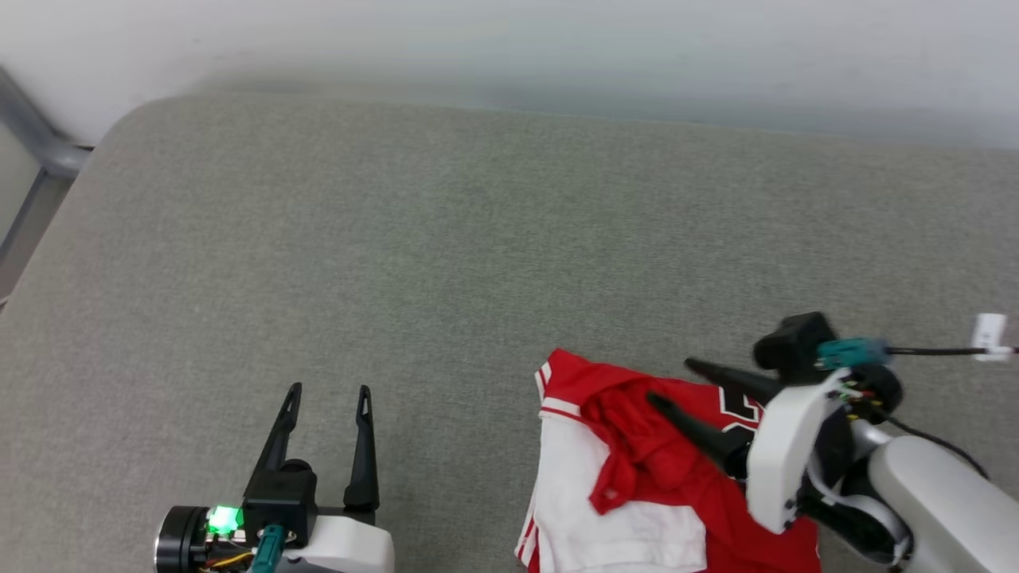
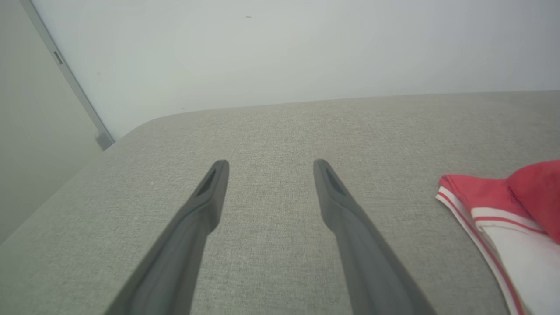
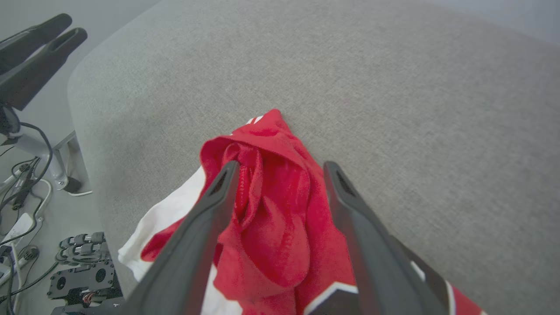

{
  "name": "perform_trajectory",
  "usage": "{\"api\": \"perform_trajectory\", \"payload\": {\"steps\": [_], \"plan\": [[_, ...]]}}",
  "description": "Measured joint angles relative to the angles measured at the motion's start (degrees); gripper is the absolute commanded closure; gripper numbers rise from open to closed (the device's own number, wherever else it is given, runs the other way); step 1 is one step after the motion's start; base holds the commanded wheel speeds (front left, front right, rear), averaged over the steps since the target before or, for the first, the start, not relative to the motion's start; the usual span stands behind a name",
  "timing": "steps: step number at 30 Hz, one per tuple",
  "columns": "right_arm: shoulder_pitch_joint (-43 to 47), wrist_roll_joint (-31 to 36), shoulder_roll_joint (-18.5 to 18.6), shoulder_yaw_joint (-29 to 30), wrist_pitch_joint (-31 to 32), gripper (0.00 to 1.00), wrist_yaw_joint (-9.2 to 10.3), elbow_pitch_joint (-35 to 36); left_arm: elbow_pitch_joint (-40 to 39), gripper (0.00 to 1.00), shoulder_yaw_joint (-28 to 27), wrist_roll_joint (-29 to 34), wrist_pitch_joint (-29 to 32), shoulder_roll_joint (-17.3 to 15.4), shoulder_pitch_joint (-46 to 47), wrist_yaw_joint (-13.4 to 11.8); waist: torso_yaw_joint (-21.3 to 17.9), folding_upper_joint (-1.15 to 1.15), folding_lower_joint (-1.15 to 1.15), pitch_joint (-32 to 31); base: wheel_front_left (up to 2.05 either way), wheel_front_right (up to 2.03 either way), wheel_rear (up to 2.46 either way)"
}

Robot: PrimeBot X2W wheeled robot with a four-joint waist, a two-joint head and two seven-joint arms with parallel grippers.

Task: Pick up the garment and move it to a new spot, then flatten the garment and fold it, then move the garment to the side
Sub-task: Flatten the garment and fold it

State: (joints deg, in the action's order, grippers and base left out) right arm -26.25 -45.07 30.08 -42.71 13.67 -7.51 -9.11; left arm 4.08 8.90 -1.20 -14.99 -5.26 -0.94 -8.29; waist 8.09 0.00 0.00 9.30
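Note:
The garment [image 1: 637,465] lies crumpled at the near right of the grey padded surface [image 1: 446,239]: red body, white sleeve with red-white stripe trim, and a bit of black-and-white lettering near my right wrist. My right gripper [image 1: 669,379] hovers over it and is open. Its two fingers are in the air above a bunched red fold [image 3: 280,210]. My left gripper [image 1: 329,389] is at the near left, open and with nothing between its fingers, above bare surface [image 2: 270,162]. The garment's striped sleeve edge [image 2: 503,205] lies to its right.
A pale wall [image 1: 509,48] runs behind the surface. A grey metal frame [image 1: 40,151] stands past its rounded far-left corner. Off the surface's left edge, the floor holds cables [image 3: 26,188] and robot parts [image 3: 83,267]. The far and left parts of the surface are bare fabric.

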Motion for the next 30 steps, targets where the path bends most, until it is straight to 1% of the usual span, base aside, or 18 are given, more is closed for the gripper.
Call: {"api": "perform_trajectory", "payload": {"steps": [4,8,14,16,17,18,20,24,27,30], "plan": [[2.8,4.0,1.0,7.0,-6.0,0.0,0.0,1.9,-0.4,0.0,-0.8,-0.3,0.0,-0.5,-0.5,0.2,-1.9,0.0,0.0,-1.1,0.0,0.0,0.0],[6.3,10.4,-0.5,16.2,-12.3,0.0,0.0,2.7,-0.5,0.0,-1.5,-0.5,0.0,-0.9,-1.0,0.6,-4.0,0.0,0.0,-2.2,0.0,0.0,0.0],[12.4,20.9,-7.0,30.3,-20.2,0.0,0.0,2.7,-0.5,0.0,-2.5,-0.6,-0.1,-1.0,-1.2,0.7,-6.5,0.0,0.0,-3.6,0.0,0.0,0.0],[14.3,25.4,-8.9,33.4,-22.6,0.0,0.0,3.3,-0.5,0.0,-2.8,-0.6,-0.1,-1.0,-1.3,0.7,-7.2,0.0,0.0,-4.1,0.0,0.0,0.0],[15.4,26.2,-10.7,35.3,-23.5,0.0,0.0,3.5,-0.5,0.0,-3.0,-0.7,-0.1,-1.0,-1.5,0.7,-7.5,0.0,0.0,-4.3,0.0,0.0,0.0],[16.4,27.1,-12.2,36.8,-24.2,0.0,0.0,3.6,-0.5,0.0,-3.2,-0.8,-0.1,-1.0,-1.7,0.7,-7.8,0.0,0.0,-4.5,0.0,0.0,0.0],[18.5,30.6,-14.1,38.7,-25.6,0.0,-0.01,4.7,-0.4,0.0,-3.6,-1.0,-0.1,-1.0,-2.1,0.7,-8.2,0.0,0.0,-5.0,0.0,0.0,0.0],[22.6,33.2,-19.0,42.0,-27.1,0.0,0.0,6.7,-0.4,0.0,-4.0,-1.1,-0.1,-1.0,-2.4,1.1,-8.7,0.0,0.0,-5.9,0.0,0.0,0.0],[25.8,35.9,-20.9,42.7,-27.8,0.0,0.0,8.7,-0.5,0.0,-4.2,-1.1,-0.1,-1.0,-3.1,1.2,-8.8,0.0,0.0,-6.6,0.0,0.0,0.0],[28.9,36.7,-23.0,43.4,-28.0,0.0,0.0,10.1,-0.5,0.0,-4.4,-1.1,-0.1,-0.9,-3.8,1.2,-8.9,0.0,0.0,-7.3,0.0,0.0,0.0]]}}
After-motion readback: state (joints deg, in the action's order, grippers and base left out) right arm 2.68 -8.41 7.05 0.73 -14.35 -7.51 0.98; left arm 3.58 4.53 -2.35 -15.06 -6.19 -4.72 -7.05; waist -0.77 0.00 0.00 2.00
